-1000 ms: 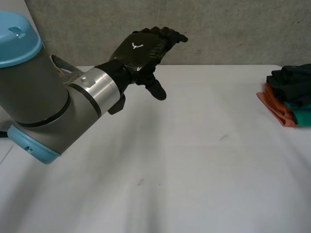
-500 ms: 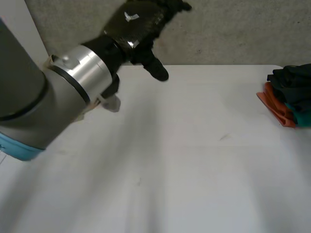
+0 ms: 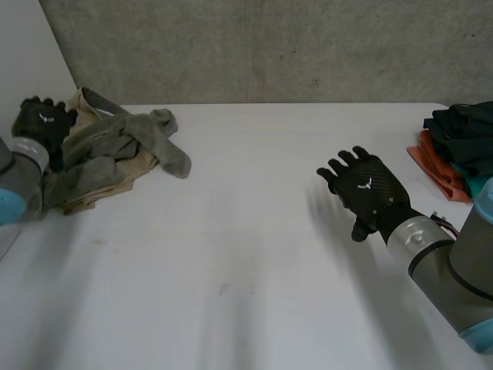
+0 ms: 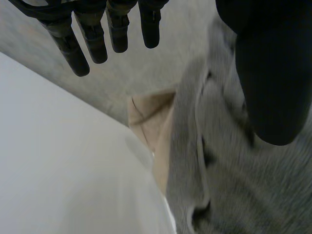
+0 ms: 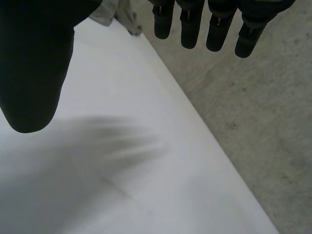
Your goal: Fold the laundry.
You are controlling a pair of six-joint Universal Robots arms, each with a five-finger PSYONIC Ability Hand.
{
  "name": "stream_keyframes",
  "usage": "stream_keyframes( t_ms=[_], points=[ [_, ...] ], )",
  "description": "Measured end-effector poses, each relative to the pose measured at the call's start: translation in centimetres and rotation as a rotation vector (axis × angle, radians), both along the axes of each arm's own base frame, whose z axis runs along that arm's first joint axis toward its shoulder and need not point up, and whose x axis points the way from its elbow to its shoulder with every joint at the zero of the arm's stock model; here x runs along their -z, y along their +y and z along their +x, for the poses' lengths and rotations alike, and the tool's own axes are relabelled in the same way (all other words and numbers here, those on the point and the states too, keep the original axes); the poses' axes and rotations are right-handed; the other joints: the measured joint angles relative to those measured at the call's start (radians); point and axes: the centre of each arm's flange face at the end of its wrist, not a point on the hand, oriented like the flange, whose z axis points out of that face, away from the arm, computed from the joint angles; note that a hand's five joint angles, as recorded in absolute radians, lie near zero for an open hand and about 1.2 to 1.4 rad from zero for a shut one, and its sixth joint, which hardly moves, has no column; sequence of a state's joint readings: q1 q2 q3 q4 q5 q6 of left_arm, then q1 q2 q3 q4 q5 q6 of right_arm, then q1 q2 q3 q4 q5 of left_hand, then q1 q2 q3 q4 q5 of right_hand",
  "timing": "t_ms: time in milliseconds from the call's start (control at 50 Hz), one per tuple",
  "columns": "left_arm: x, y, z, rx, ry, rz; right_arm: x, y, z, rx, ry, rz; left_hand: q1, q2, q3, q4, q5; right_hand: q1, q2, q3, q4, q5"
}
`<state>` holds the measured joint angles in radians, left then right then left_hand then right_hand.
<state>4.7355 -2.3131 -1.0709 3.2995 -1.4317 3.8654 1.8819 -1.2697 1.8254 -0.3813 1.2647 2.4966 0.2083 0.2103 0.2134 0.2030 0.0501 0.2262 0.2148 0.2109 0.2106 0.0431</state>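
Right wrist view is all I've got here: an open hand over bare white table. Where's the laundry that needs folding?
Observer: In the head view, a crumpled pile of grey and tan clothes lies at the far left of the table.
Operator: Is the other hand on it?
Observer: The left hand is at that pile's left edge, with its fingers straight and gripping nothing.
Operator: Anything stacked up already?
Observer: Yes, a stack of dark, teal and orange clothes sits at the table's right edge.
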Motion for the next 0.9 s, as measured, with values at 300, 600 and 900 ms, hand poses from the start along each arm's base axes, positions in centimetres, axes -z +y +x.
stream_keyframes(
  t_ms=[300, 600, 900],
  points=[
    [7.8, -5.3, 2.5, 0.141, 0.077, -0.026, 2.0, 0.1, -0.4, 0.012, 0.010, 0.061, 0.149, 0.136, 0.132, 0.143, 0.110, 0.000, 0.000, 0.000, 0.000, 0.000],
    [5.3, -6.0, 0.7, 0.129, 0.146, -0.104, 2.5, 0.1, -0.3, 0.012, 0.014, 0.073, 0.880, 0.966, 0.973, 0.992, 0.906, 0.000, 0.000, 0.000, 0.000, 0.000],
    [-18.1, 9.7, -10.9, 0.493, 0.656, -0.393, 2.0, -1.1, -1.1, 0.086, -0.020, 0.038, 0.897, 0.984, 0.978, 0.996, 0.934, 0.000, 0.000, 0.000, 0.000, 0.000]
  ],
)
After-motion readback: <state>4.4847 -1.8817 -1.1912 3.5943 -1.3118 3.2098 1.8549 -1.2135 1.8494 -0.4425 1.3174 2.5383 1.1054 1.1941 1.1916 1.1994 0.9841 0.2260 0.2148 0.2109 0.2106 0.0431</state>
